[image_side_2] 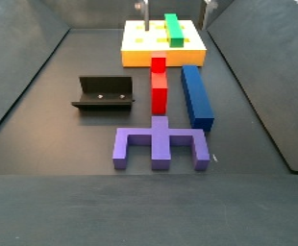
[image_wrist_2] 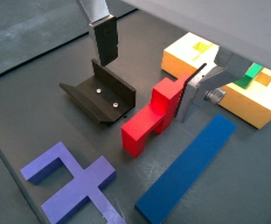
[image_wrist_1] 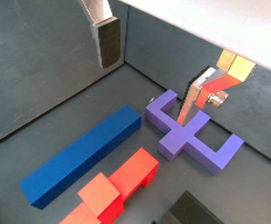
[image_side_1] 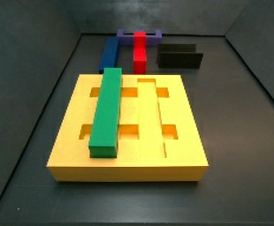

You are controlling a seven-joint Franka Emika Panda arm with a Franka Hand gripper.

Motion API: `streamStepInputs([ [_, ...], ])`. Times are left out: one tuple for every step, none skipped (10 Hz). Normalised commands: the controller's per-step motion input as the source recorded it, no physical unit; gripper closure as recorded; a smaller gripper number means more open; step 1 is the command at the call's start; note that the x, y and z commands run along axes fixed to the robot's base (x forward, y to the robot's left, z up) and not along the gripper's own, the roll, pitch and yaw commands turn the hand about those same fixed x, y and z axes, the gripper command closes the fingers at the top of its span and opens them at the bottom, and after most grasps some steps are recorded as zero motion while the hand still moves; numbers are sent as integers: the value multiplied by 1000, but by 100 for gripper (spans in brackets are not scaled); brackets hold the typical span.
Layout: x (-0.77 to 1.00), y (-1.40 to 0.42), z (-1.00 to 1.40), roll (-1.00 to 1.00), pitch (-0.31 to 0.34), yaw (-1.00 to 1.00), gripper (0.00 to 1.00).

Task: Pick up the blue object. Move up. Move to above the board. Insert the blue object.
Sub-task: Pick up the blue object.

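The fingers (image_wrist_1: 104,39) are parted with nothing between the silver plates, so the gripper (image_wrist_2: 149,66) hangs released above the floor, over the red piece (image_wrist_2: 152,116) and clear of every block. In a wrist view one finger (image_wrist_2: 104,37) shows its dark pad, and the other finger (image_wrist_2: 194,92) stands near the edge of the board (image_wrist_2: 179,59).

The blue object (image_side_2: 195,95) lies flat on the dark floor, untouched, just beside the red piece (image_side_2: 159,83) and parallel to it. In both wrist views it appears as a long smooth bar (image_wrist_1: 83,156), with the red piece (image_wrist_1: 117,182) alongside. At one end of these two bars sits the purple bracket-shaped block (image_side_2: 161,146), flat on the floor with its prongs pointing away from them.

The board (image_side_1: 74,158) lies at the opposite end, a yellow slab with grooves and rectangular cut-outs. A green bar (image_side_1: 108,110) rests lengthwise in one of its grooves. The fixture (image_side_2: 104,93), a dark L-shaped bracket, stands on the floor on the far side of the red piece from the blue object, well apart from the board.
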Motion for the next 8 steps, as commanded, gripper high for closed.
streamStepInputs([
  [0, -34, 0, 0, 0, 0, 0],
  [-471, -57, -157, 17, -123, -89, 0],
  [-909, -114, -474, 97, -237, -100, 0],
  [-903, -197, -523, 117, -220, -80, 0],
  [-597, -474, -494, 211, -144, -91, 0],
  [-166, -483, -780, 297, -61, 0, 0],
  [-163, -357, -794, 294, -39, 0, 0],
  [-154, -240, -714, 333, 0, 0, 0],
])
